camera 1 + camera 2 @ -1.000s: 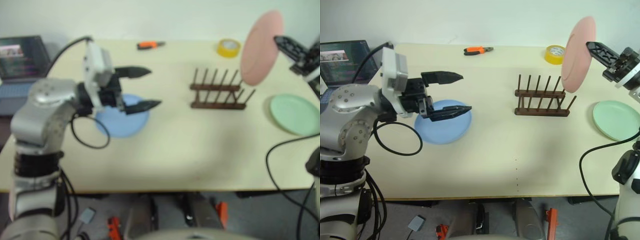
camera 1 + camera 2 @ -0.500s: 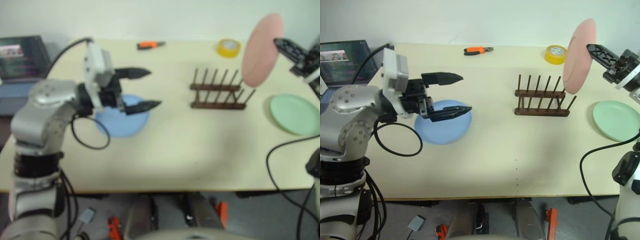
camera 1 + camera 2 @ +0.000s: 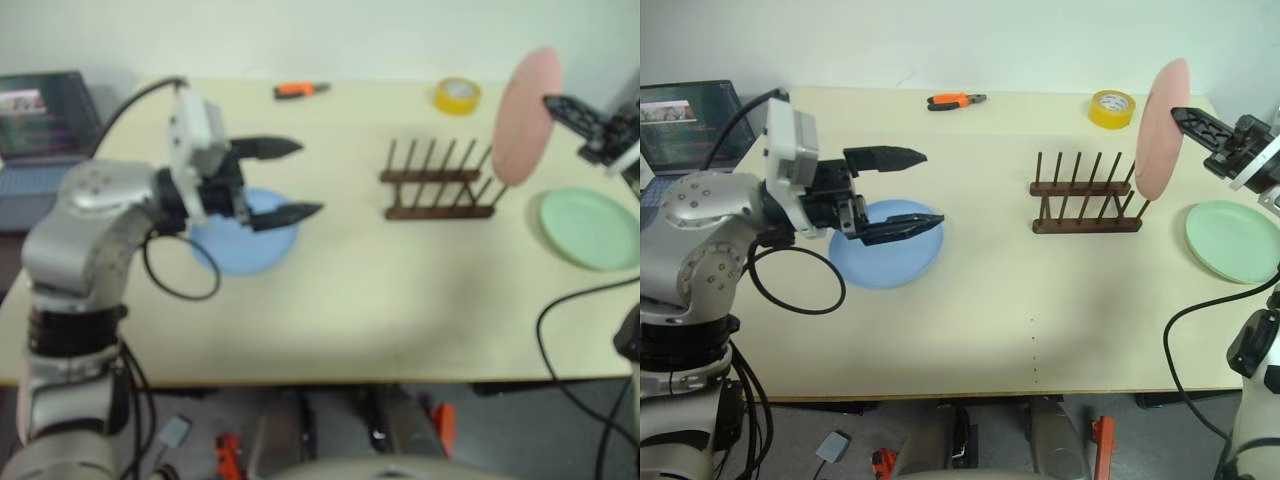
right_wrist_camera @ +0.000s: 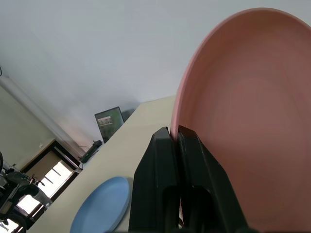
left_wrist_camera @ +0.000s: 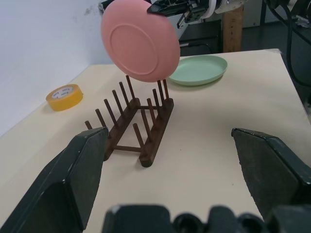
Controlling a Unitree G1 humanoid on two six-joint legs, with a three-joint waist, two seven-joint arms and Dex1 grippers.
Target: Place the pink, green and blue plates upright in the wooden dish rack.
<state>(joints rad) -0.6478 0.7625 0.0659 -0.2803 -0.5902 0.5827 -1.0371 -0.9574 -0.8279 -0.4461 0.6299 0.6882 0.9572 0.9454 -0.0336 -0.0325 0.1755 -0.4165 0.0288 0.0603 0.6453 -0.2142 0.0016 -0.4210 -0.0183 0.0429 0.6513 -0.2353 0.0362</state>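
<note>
My right gripper (image 3: 1181, 114) is shut on the rim of the pink plate (image 3: 1162, 125), holding it upright in the air just above the right end of the wooden dish rack (image 3: 1085, 206). The rack's pegs stand empty. In the right wrist view the black fingers (image 4: 163, 145) pinch the pink plate's edge (image 4: 243, 126). The green plate (image 3: 1232, 240) lies flat on the table right of the rack. On the left, the blue plate (image 3: 885, 258) lies flat under my left gripper (image 3: 930, 188), which hovers open above it, pointing toward the rack (image 5: 133, 124).
A yellow tape roll (image 3: 1112, 108) sits behind the rack near the table's far edge. Orange-handled pliers (image 3: 956, 100) lie at the back centre. A laptop (image 3: 685, 120) stands off the table's left side. A wall runs behind the table.
The pink plate has dipped slightly and turned more edge-on over the rack's right end. The left arm has kept still.
</note>
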